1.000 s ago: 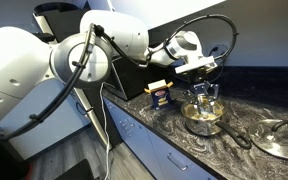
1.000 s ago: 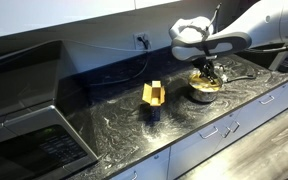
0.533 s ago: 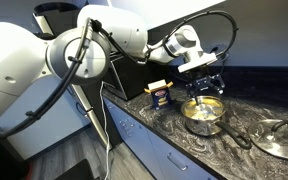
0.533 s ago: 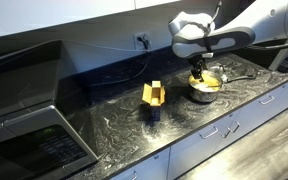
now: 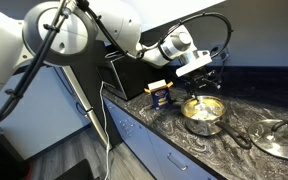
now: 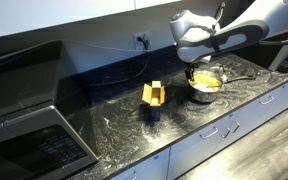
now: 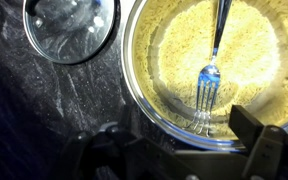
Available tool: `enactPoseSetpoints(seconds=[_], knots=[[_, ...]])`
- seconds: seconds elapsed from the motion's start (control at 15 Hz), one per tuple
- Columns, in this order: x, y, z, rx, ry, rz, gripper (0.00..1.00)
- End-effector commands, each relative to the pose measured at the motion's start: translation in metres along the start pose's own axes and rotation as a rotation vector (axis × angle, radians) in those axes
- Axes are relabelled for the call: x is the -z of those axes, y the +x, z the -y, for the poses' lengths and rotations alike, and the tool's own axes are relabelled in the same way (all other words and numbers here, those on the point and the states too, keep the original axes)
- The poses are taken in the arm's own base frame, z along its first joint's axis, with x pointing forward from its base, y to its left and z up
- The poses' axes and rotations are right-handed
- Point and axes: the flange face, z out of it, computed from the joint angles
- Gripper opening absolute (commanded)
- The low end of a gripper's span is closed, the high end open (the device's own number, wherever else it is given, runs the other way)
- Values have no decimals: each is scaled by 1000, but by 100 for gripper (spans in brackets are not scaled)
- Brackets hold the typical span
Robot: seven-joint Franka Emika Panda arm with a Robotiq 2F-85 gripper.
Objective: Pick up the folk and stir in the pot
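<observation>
The pot (image 5: 205, 114) is a small steel saucepan with a pale yellow inside, standing on the dark marbled counter; it also shows in the other exterior view (image 6: 206, 85). The fork (image 7: 210, 72) lies loose inside it, tines toward the near rim (image 7: 133, 70), handle leaning away over the far side. My gripper (image 5: 205, 79) hangs a little above the pot, open, with nothing between its fingers. In the wrist view the gripper (image 7: 184, 152) frames the pot's near edge, one dark finger (image 7: 260, 138) at the right.
A flat round glass lid (image 5: 280, 138) lies on the counter beyond the pot's long dark handle (image 5: 238, 135); the lid (image 7: 71, 26) is also in the wrist view. A dark blue box with yellow flaps (image 6: 153, 97) stands on the counter. A dark appliance (image 6: 29, 135) sits at one end.
The gripper has opened, let go of the fork and moved sideways. The fork stays resting in the pot.
</observation>
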Motion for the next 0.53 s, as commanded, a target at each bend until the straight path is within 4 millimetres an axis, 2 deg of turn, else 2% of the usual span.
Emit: enactPoseSetpoints(seconds=[0.0, 0.2, 0.47], knots=[[19, -18, 15, -41, -55, -90, 100], [31, -28, 25, -85, -78, -179, 100], [45, -53, 39, -152, -68, -285, 100]])
